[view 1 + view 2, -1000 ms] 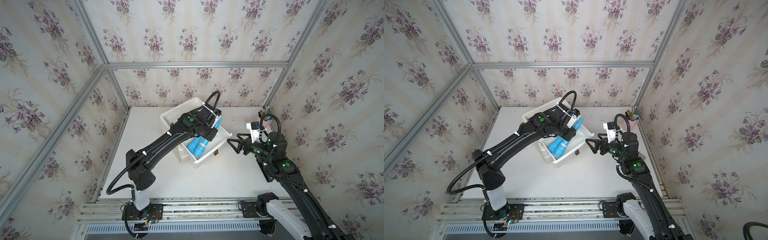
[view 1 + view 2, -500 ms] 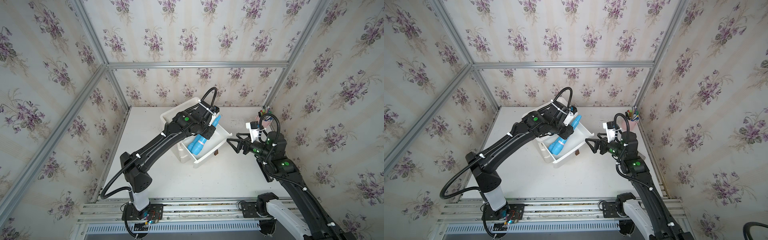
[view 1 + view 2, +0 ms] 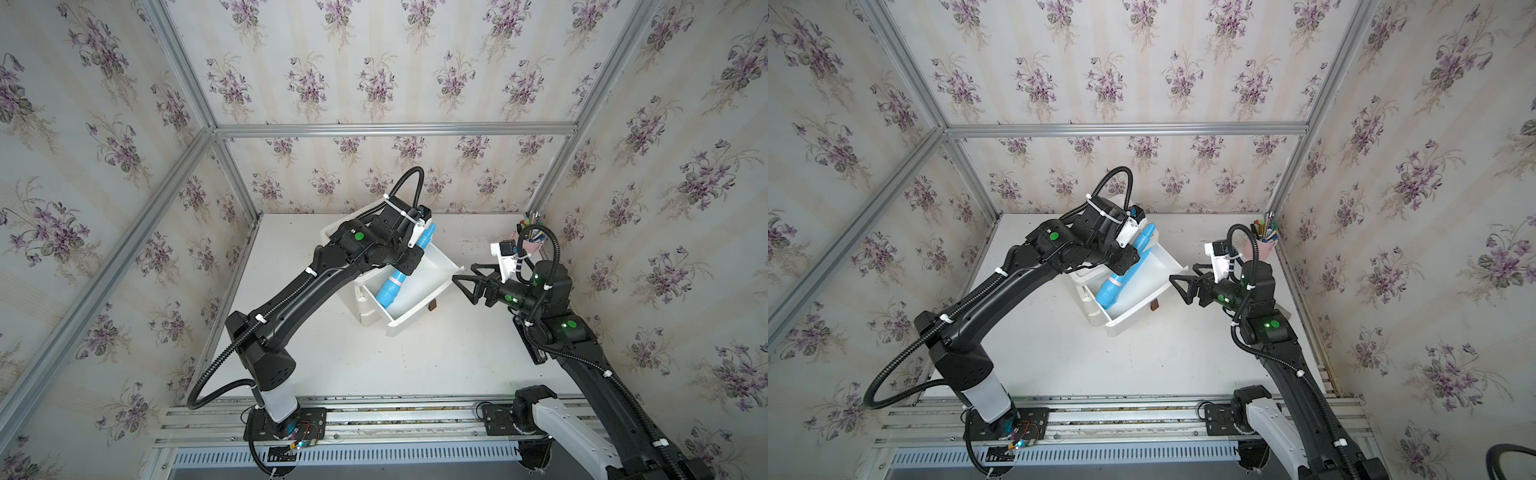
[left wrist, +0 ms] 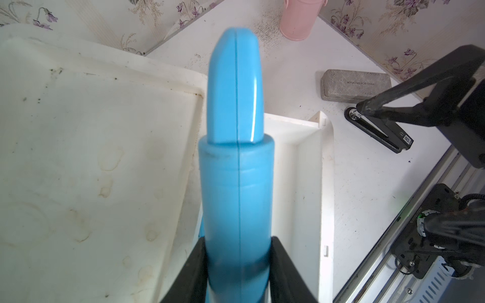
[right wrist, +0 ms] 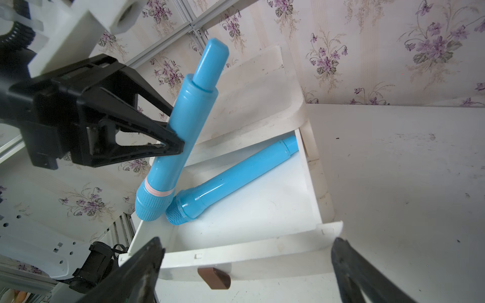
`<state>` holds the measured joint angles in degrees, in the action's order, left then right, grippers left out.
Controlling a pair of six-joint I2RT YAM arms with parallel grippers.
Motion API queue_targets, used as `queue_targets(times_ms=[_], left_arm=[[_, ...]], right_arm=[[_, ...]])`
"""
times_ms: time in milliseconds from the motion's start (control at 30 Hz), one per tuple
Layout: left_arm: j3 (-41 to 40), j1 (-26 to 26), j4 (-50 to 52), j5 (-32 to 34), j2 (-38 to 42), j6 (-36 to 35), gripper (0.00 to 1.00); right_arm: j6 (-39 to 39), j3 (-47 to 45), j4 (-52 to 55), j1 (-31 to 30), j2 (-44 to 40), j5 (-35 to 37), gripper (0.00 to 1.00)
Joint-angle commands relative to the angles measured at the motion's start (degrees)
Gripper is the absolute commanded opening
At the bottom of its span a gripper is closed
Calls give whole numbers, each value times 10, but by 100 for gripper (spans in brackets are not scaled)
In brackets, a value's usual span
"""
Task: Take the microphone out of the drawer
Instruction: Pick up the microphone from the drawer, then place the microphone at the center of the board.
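Note:
My left gripper [image 3: 409, 266] is shut on the barrel of a blue microphone [image 5: 183, 126] and holds it tilted over the open white drawer [image 5: 262, 257], handle end up, mesh head low by the drawer's side wall. The left wrist view shows both black fingers [image 4: 199, 262] pressed on that microphone [image 4: 236, 183]. In both top views it pokes out from under the wrist [image 3: 390, 289] [image 3: 1111, 286]. Another blue microphone [image 5: 236, 178] lies flat in the drawer. My right gripper [image 3: 463, 286] [image 5: 248, 244] stands open just in front of the drawer front and its brown handle [image 5: 215, 278], holding nothing.
The white drawer cabinet [image 3: 365, 307] stands mid-table, turned at an angle. A pink cup [image 3: 1262, 245] of pens is in the far right corner. A grey case [image 4: 355, 84] and a black stapler [image 4: 380, 131] lie on the table behind my right arm.
My left gripper has risen and drawn back with the blue microphone, lifting it higher over the drawer. The right arm has stayed where it was, still open.

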<state>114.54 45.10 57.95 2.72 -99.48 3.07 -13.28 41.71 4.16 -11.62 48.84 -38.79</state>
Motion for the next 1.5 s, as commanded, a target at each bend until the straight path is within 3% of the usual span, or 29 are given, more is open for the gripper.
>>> queue_targets(times_ms=[0, 900, 1467], left_arm=[[-4, -2, 5, 0, 12, -3, 1], [-69, -55, 23, 18, 112, 14, 0], [-138, -137, 44, 48, 195, 56, 0]], right_arm=[[1, 0, -23, -2, 4, -11, 98], [-4, -11, -42, -13, 7, -10, 98], [-5, -15, -61, -23, 17, -14, 98]])
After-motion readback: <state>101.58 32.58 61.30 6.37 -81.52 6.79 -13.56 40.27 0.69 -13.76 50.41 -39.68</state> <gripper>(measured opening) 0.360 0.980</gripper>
